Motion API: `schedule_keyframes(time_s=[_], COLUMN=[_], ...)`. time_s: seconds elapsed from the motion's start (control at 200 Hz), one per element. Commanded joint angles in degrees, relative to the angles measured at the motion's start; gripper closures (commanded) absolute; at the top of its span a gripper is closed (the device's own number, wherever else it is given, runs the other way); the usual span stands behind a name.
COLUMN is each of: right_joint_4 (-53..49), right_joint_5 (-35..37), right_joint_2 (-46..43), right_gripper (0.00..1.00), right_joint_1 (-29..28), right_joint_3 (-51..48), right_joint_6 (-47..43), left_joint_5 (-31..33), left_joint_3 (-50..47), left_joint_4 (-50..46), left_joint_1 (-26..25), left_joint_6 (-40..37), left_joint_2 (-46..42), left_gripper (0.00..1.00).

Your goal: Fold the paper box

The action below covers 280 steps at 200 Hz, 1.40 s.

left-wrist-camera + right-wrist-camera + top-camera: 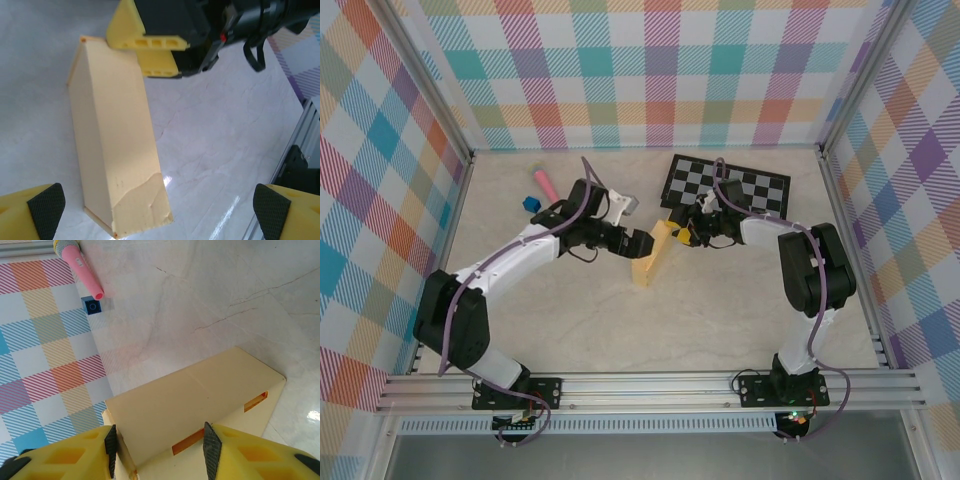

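Lying on the pale marble-patterned table, midway between the two arms, is the yellow-orange folded cardboard paper box, a long, narrow closed shape. The left gripper hangs over the box's near end with its jaws spread wide. In the left wrist view its yellow, black-padded fingers stand well apart from the box on either side, touching nothing. At the box's far end sits the right gripper. Its jaws are part-way apart and straddle one corner, with one finger at the short end and the other beside the long side that carries the slots. In the right wrist view the box runs right up to both black pads; whether they squeeze it I cannot tell. A black-and-white checkered board lies just beyond the right gripper, and a pink toy microphone and a small blue block lie near the left wall.
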<state>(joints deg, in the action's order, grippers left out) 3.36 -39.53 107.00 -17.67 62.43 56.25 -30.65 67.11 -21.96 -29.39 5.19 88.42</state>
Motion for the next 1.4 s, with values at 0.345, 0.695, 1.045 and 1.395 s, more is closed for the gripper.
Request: schedule_keyframes(time_s=[0.345,0.695,1.045,1.395], right_joint_4=[-5.9,-5.6,-4.3,-8.9], right_joint_5=[2.8,3.1,3.1,2.3], right_joint_2=[2.7,3.0,3.2,1.2], right_gripper=[0.51,0.52,0.52,0.45], right_joint_1=[-0.4,-0.4,-0.5,-0.2], right_joint_3=[0.9,1.4,0.8,3.8], right_joint_6=[-1.8,-1.4,-0.8,-3.8], left_joint_5=[-1.2,2.7,10.4,9.5], left_joint_3=[-8.1,-9.1,-11.4,-10.6], left_joint_4=[2.6,1.8,1.9,1.9], left_joint_1=[2.2,2.0,-1.4,-1.5], left_joint_6=[1.6,-0.2,-2.8,-2.4], left_joint_2=[3.5,7.6,9.8,7.7], left_gripper=[0.08,0.09,0.09,0.1])
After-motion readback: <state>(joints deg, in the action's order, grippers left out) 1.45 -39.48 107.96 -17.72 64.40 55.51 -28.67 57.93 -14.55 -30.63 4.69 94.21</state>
